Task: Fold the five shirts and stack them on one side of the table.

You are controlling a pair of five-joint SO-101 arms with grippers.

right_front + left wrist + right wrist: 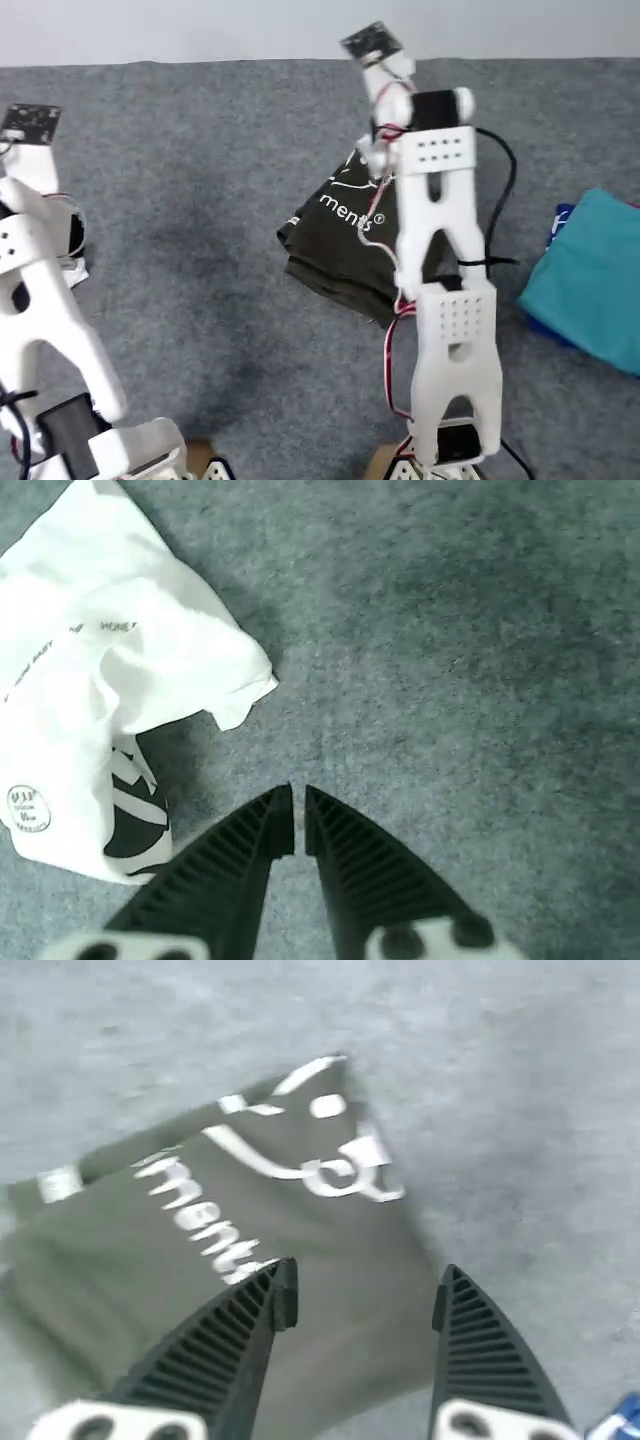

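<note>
While a folded teal shirt [590, 275] lies at the grey table's [200, 150] right edge, the spread right gripper [365, 1280] hangs over a folded dark printed shirt [335, 250] mid-table; the closed left gripper [300, 800] sits by a crumpled white shirt [100, 680], unfolded

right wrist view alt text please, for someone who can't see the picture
The right arm's open end effector hangs over a folded dark shirt with white print, one finger on either side of the cloth's near part. The shirt lies on a grey, felt-like table.
</note>
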